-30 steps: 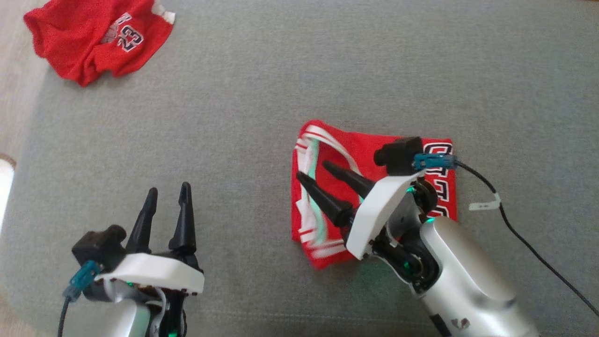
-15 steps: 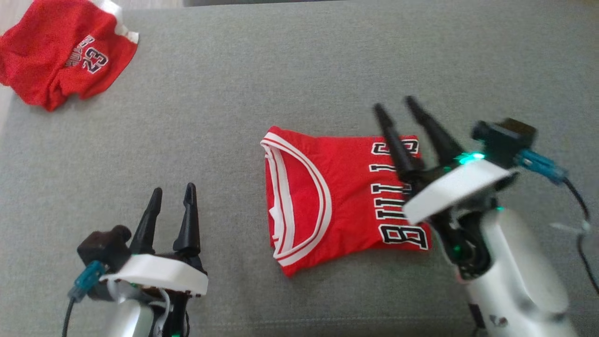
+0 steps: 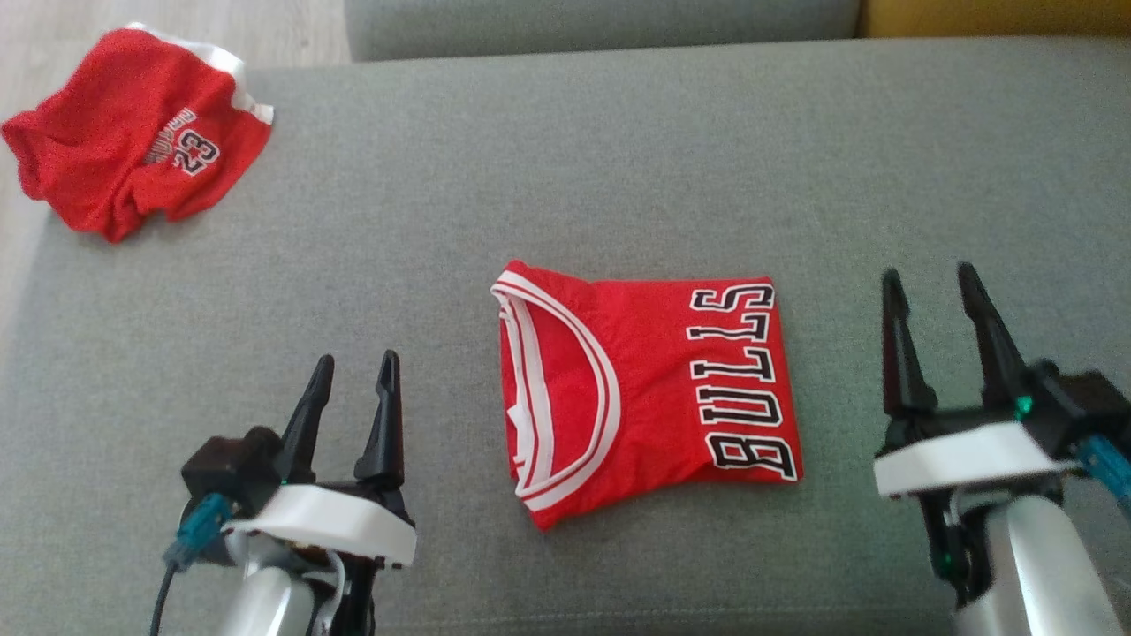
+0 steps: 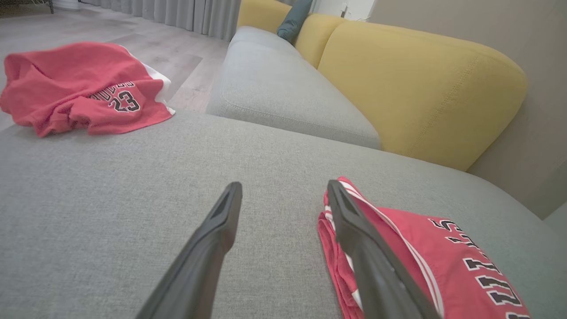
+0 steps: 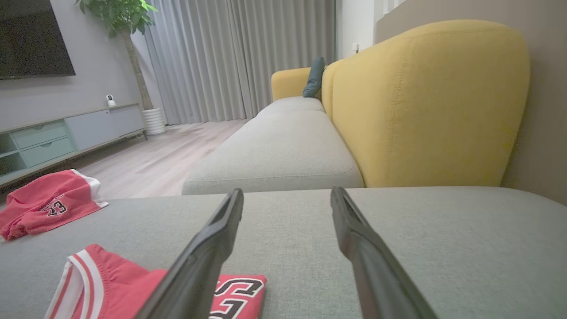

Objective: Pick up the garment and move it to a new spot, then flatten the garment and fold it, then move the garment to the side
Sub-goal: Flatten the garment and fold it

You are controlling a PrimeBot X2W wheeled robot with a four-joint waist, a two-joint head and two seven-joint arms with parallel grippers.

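Setting: living room with a wooden floor, grey curtains, a potted plant and a low cabinet along the wall. A yellow backrest carries a teal pillow.

Support: broad grey sofa seat, fabric-covered.

Item 1: folded red jersey. Lies flat near the middle of the seat, between the two tools and touching neither. Its white-striped neckline is on the side toward the left tool. Black-and-white "BULLS" lettering runs along the edge toward the right tool.

Item 2: crumpled red garment. Number 23 showing, white trim. Sits at the far left corner of the seat, well apart from the jersey.

Item 3: left tool. Fingers spread, nothing between them. Hangs over the seat just left of the jersey's neckline edge.

Item 4: right tool. Fingers likewise spread and empty. Sits to the right of the lettering, apart from the cloth.
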